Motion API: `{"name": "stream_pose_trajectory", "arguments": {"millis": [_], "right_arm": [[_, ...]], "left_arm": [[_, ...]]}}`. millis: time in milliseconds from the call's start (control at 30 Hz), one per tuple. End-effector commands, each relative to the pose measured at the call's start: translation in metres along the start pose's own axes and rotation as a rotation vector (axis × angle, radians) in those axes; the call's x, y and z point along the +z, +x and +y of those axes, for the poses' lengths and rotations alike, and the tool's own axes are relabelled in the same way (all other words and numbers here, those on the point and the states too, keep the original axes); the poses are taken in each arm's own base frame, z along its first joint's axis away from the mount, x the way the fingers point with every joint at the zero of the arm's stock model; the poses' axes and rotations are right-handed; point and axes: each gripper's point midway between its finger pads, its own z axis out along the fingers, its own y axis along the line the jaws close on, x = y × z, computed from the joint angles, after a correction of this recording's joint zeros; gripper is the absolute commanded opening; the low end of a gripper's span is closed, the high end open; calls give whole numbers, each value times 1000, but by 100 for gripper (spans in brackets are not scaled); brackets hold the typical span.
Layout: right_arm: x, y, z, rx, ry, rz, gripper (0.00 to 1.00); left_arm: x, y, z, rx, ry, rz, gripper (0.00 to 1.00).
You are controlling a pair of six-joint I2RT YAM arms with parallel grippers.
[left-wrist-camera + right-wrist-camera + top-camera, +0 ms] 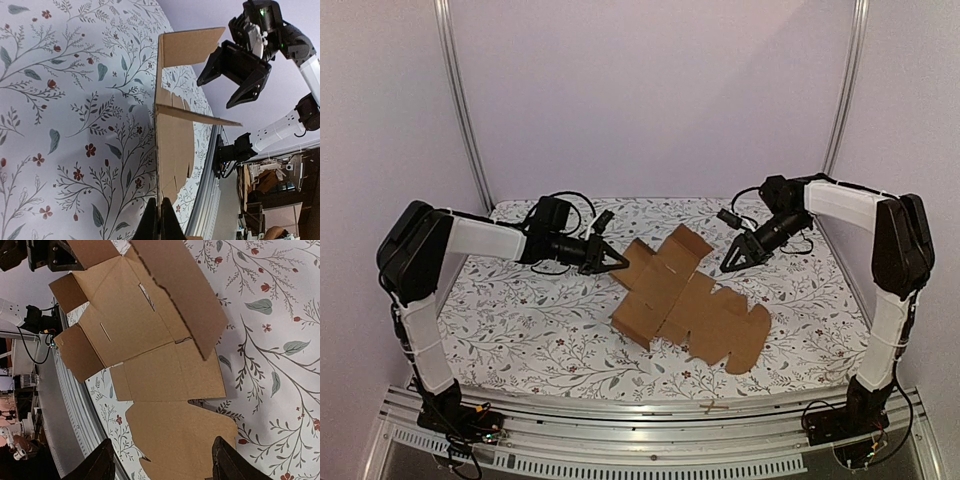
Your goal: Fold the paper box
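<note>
Two sets of fingers flank the paper box point(685, 305), which lies mostly flat on the desk point(520, 320) between them. Pressed together, the left fingers point(147, 227) meet its nearest edge, probably to steady it; whether they pinch it is unclear. Spread wide and empty, the right fingers point(100, 465) hover near a raised flap point(192, 46), likely to push it.

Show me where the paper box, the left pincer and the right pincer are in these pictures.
paper box point(685, 305): top external view, on its flat middle panel.
left pincer point(623, 262): top external view, at its closed fingertips.
right pincer point(162, 440): right wrist view, midway between its spread fingertips.
</note>
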Motion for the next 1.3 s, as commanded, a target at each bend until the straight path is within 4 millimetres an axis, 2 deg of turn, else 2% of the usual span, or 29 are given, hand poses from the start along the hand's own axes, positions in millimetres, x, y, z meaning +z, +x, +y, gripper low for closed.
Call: {"name": "stream_pose_trajectory", "arguments": {"millis": [0, 100, 267, 467, 600, 867, 967, 1067, 1267], "right_arm": [[9, -9, 4, -137, 128, 21, 65], [14, -12, -3, -170, 198, 40, 65], [14, -14, -6, -195, 218, 27, 66], [7, -22, -9, -254, 269, 2, 67], [10, -26, -1, -324, 235, -58, 72], [-8, -34, 15, -442, 266, -124, 72], [-14, -35, 22, -536, 290, -155, 72], [-16, -38, 23, -578, 324, -161, 73], [-4, -33, 13, -545, 310, -135, 75]], "left_arm": [[-14, -29, -30, 39, 115, -107, 0], [-15, -29, -31, 18, 144, -121, 0], [-16, -29, -32, -14, 198, -130, 0], [-13, -25, -31, -38, 237, -116, 0], [-11, -25, -27, -71, 252, -114, 0], [-7, -21, -15, -123, 229, -86, 0], [-6, -19, -10, -144, 225, -80, 0], [-7, -19, -12, -148, 240, -87, 0], [-11, -23, -21, -156, 300, -111, 0]]}}
